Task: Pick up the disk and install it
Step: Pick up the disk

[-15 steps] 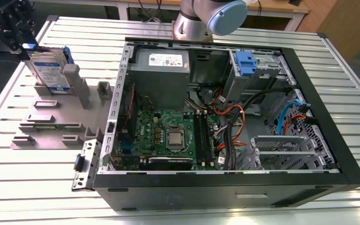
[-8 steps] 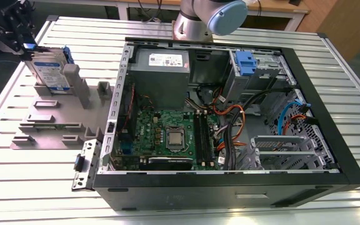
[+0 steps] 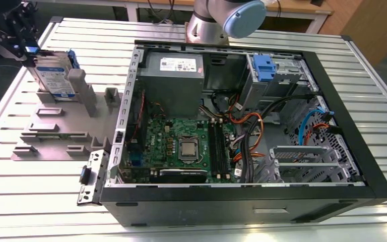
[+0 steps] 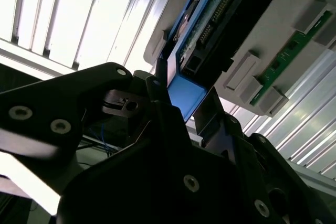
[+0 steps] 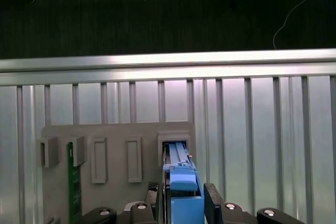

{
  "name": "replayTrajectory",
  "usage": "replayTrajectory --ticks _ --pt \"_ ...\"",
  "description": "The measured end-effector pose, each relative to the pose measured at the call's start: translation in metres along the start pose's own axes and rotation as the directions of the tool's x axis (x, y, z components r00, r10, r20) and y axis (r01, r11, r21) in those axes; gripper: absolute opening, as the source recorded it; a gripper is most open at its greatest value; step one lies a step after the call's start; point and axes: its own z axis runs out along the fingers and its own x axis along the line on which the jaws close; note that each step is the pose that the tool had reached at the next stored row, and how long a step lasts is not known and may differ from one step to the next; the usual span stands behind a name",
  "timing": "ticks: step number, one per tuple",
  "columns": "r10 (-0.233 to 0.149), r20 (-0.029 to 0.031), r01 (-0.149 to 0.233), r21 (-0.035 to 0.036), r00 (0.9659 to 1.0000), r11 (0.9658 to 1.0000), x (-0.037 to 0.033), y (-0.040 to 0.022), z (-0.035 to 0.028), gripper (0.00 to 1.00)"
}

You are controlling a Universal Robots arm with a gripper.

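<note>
Disk [image 3: 50,75] stands on edge in the grey holder [image 3: 52,136] on the counter [image 3: 39,201], at the exterior view's left, with the claw [image 5: 185,196] straddling its blue bracket [image 4: 184,95]. I cannot tell whether the claw grips it. A skewed hold could jam it in the slot. The contact faces are hidden.

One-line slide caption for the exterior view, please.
Tool at the top of the disk, which stands upright in the grey fixture, to the exterior view's left of the open computer case.
</note>
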Motion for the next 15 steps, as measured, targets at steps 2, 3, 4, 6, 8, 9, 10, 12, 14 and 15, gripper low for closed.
replayTrajectory --ticks 2,3,4,6,8,9,10,12,14,15 --pt "0.0 0.0 0.0 0.0 1.0 1.0 0.0 0.0 0.0012 0.46" --pt "0.0 0.0 0.0 0.0 1.0 1.0 0.0 0.0 0.002 0.46" --pt "0.0 0.0 0.0 0.0 1.0 1.0 0.0 0.0 0.0026 0.46" --pt "0.0 -0.0002 0.0 -0.0018 1.0 1.0 -0.0001 -0.0002 0.0034 0.46" --pt "0.0 -0.0002 0.0 -0.0033 1.0 1.0 0.0 -0.0004 0.0043 0.46" --pt "0.0 -0.0003 0.0 -0.0042 1.0 1.0 0.0 -0.0005 0.0046 0.46" --pt "0.0 -0.0003 0.0 -0.0049 1.0 1.0 0.0 -0.0005 0.0049 0.46" --pt "0.0 -0.0004 0.0 -0.0102 1.0 0.9999 0.0 -0.0005 0.0059 0.46" --pt "0.0 -0.0006 0.0 -0.0137 1.0 0.9999 0.0 -0.0005 0.0065 0.46" --pt "0.0 -0.0006 0.0 -0.0138 1.0 0.9999 0.0 -0.0005 0.0064 0.46"
